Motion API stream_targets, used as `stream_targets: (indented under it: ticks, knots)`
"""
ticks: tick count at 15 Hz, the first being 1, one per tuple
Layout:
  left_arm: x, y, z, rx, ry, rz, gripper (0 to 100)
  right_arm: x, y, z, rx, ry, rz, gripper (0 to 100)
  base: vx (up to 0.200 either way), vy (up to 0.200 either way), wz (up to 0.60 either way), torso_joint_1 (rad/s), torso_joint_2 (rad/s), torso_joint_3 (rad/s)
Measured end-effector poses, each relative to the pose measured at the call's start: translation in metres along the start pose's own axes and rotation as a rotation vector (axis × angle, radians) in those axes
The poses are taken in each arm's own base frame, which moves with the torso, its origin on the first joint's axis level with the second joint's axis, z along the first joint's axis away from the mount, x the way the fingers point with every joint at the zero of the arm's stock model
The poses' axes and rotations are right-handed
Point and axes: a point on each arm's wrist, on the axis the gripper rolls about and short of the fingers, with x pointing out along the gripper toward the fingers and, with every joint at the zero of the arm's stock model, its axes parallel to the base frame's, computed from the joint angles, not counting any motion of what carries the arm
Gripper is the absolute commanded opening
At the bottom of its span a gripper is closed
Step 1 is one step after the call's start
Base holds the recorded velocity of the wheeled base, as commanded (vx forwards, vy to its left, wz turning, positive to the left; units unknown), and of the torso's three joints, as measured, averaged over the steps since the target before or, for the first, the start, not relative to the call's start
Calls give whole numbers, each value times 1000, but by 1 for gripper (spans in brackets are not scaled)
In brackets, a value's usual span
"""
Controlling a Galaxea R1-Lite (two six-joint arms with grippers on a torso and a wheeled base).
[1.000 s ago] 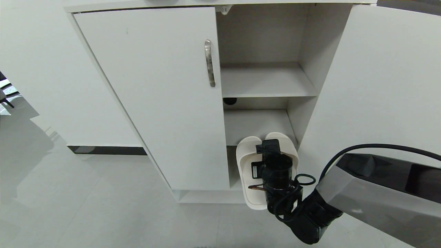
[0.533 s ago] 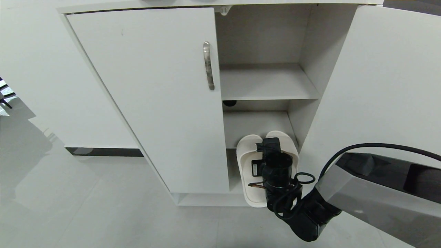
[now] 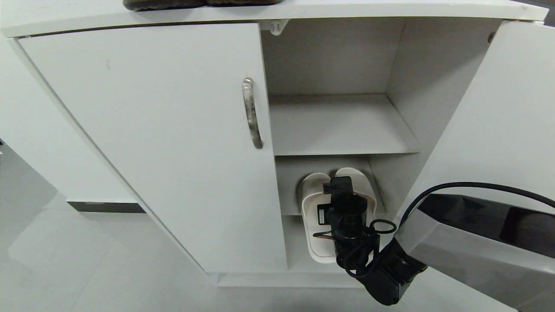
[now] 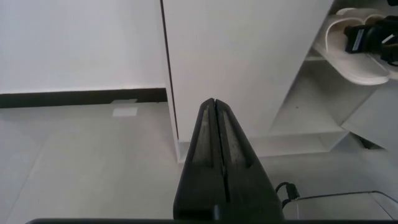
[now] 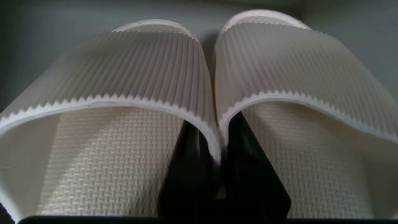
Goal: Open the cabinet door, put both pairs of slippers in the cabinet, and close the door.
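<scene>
The left gripper (image 4: 214, 109) hangs above the floor (image 4: 81, 155), in front of the shut left door (image 3: 151, 143). Its 2 fingers (image 4: 204, 143) are pressed together and hold nothing. On the cabinet (image 3: 329, 56) the right door (image 3: 498, 108) stands open. The pair of white slippers (image 3: 312, 234) lies side by side, the toes over the front edge of the middle shelf (image 3: 288, 199) and the heels out past that edge. The right gripper (image 3: 337, 184) pinches the 2 inner walls of the slippers between its fingers (image 5: 186, 174), which are almost closed on them.
</scene>
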Motion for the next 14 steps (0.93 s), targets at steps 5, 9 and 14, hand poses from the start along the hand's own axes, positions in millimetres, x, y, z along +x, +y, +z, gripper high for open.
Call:
stream_targets:
  ticks: [5, 9, 14]
  knots:
    - [0, 0, 0, -1, 0, 1, 0, 7, -3, -7, -7, 9, -18, 0, 40, 0, 0, -1, 1, 1]
    - [0, 0, 0, -1, 0, 0, 0, 20, -6, -4, 12, -10, -34, 0, 0, 0, 0, 0, 0, 0]
    - [0, 0, 0, -1, 0, 1, 0, 39, -6, -9, 30, -30, -57, 0, 0, 0, 0, 0, 0, 0]
